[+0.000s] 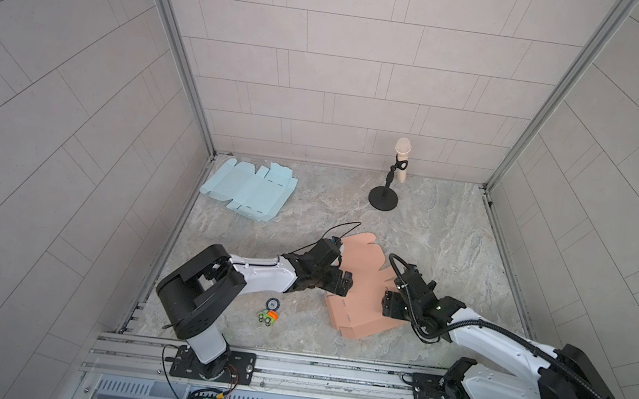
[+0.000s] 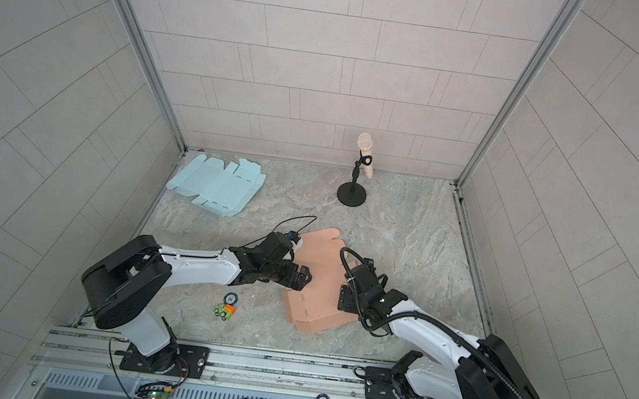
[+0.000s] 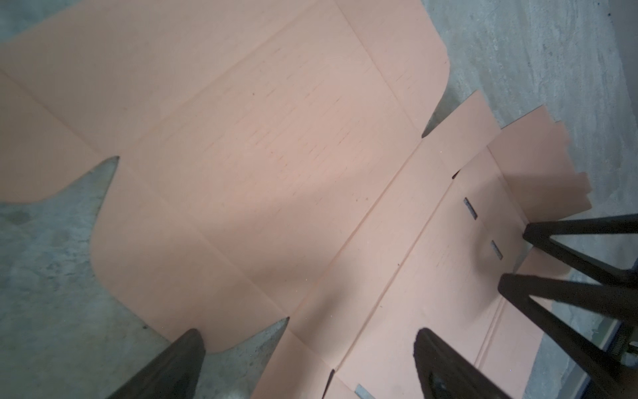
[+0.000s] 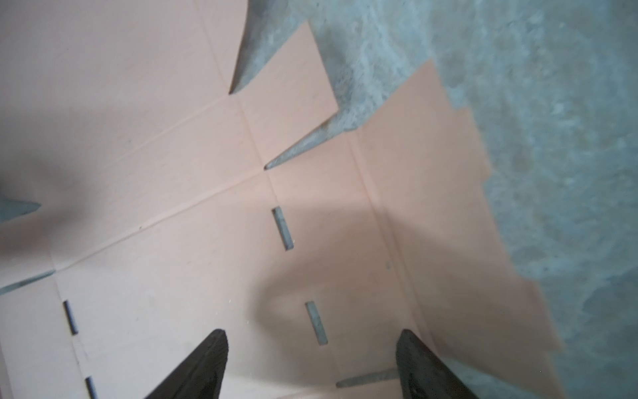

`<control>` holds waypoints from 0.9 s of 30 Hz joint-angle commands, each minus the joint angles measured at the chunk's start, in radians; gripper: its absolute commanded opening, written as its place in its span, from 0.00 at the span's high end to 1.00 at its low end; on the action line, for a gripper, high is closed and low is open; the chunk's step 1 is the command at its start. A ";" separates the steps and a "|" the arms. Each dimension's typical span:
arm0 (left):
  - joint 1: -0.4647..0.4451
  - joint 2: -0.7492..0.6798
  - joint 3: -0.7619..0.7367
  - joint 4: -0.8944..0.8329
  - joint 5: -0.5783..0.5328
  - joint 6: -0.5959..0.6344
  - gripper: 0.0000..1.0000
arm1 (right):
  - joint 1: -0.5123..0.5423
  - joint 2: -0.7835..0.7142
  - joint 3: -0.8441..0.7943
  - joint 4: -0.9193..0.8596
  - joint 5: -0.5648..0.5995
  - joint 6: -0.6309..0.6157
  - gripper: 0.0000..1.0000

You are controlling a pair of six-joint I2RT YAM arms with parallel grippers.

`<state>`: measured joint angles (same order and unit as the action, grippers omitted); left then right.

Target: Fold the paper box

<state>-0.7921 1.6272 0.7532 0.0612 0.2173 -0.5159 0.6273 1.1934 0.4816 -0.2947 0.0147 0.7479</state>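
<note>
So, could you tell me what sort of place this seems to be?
Probably a purpose-built robot test cell: panelled walls in aluminium posts enclose a stone-look tabletop, the left arm and right arm are bolted to a rail at its front, and a microphone stands at the back.

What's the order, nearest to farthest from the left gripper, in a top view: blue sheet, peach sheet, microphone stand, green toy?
1. Peach sheet: directly under the left gripper.
2. Green toy: near side, left of the peach sheet.
3. Blue sheet, back left, and microphone stand, back centre: too close to call.
</note>
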 commanded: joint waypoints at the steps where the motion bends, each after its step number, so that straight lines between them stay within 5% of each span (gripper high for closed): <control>1: -0.002 -0.040 -0.044 0.002 -0.006 -0.007 0.00 | -0.031 0.067 0.069 0.016 -0.026 -0.093 0.21; 27: -0.035 -0.221 -0.117 -0.140 -0.059 -0.007 0.10 | -0.115 0.530 0.537 -0.051 -0.108 -0.317 0.34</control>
<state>-0.8215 1.4288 0.6449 -0.0402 0.1780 -0.5266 0.5140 1.7187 0.9768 -0.2951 -0.0933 0.4633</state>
